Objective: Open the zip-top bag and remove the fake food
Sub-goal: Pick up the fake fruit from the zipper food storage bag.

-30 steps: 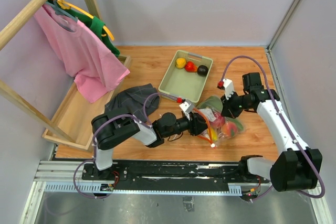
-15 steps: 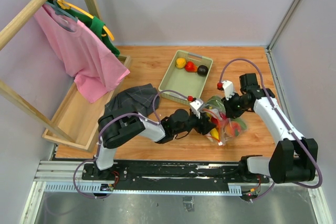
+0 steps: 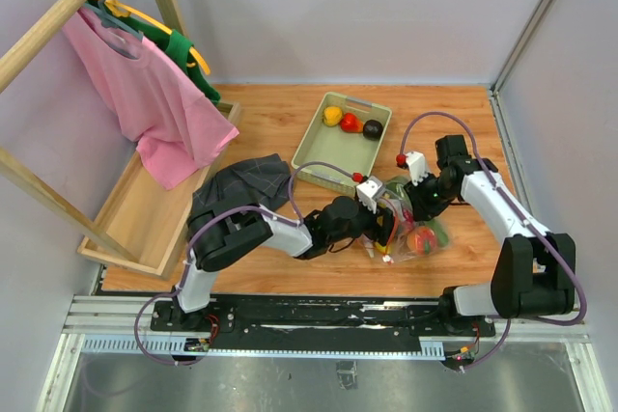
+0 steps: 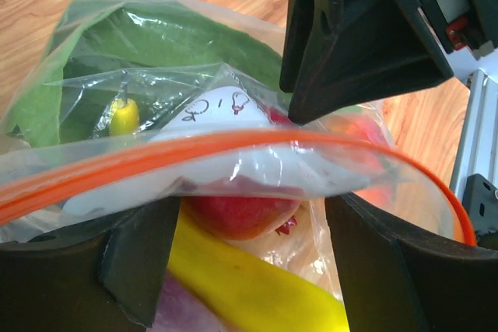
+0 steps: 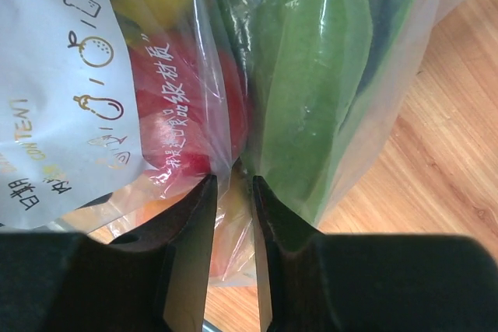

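The zip-top bag (image 3: 413,224) lies on the wooden table in front of the right arm, with its orange-red zip strip (image 4: 233,145) open. My left gripper (image 3: 383,221) is open and its fingers (image 4: 144,250) stand wide apart inside the bag's mouth (image 4: 249,270). A yellow banana (image 4: 257,281) and a red fruit (image 4: 237,211) lie between them. My right gripper (image 3: 423,204) is easing open on a fold of the bag's plastic (image 5: 231,192), between a red piece (image 5: 187,126) and the long green leafy piece (image 5: 327,91). The white label (image 5: 54,83) shows on the left.
The pale green tray (image 3: 319,153) behind the bag holds a yellow pepper (image 3: 332,115), a red fruit (image 3: 350,122) and a dark fruit (image 3: 373,128). A grey cloth (image 3: 241,185) lies to the left. A wooden rack (image 3: 135,209) with a pink shirt (image 3: 145,94) stands far left.
My left gripper has pushed right and further into the bag's mouth. My right gripper has moved down, still holding the bag, and the bag has bunched up between them.
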Motion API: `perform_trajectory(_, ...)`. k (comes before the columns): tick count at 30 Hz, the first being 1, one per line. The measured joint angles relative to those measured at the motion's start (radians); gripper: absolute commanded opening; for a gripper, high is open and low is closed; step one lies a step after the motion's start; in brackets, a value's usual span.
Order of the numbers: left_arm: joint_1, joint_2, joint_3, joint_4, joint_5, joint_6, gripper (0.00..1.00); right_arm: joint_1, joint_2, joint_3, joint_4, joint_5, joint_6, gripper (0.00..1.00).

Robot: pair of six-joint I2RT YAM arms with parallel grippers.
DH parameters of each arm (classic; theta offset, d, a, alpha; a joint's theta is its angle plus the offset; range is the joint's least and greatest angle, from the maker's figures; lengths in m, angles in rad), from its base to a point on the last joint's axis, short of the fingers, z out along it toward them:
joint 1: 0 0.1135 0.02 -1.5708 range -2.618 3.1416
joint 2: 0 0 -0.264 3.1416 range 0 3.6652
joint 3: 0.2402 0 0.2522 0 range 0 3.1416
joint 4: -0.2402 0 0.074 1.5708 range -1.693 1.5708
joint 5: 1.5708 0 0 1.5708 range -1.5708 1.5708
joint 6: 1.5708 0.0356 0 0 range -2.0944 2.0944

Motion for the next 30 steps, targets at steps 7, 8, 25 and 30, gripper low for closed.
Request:
perform_trajectory(7,0.002,0.019,0.04,-0.043,-0.01,0.0,0.88,0.0,0.018,0.011,-0.015,-0.019,-0.001,0.32)
perform_trajectory(8,0.003,0.021,0.043,-0.048,-0.008,-0.001,0.89,0.0,0.021,0.013,-0.018,-0.022,-0.001,0.31)
perform_trajectory(25,0.006,0.089,0.14,-0.109,-0.003,0.018,0.84,0.0,0.04,0.023,-0.035,-0.031,-0.001,0.35)
perform_trajectory(30,0.006,0.089,0.14,-0.108,0.002,0.019,0.84,0.0,0.041,0.024,-0.036,-0.031,-0.001,0.36)
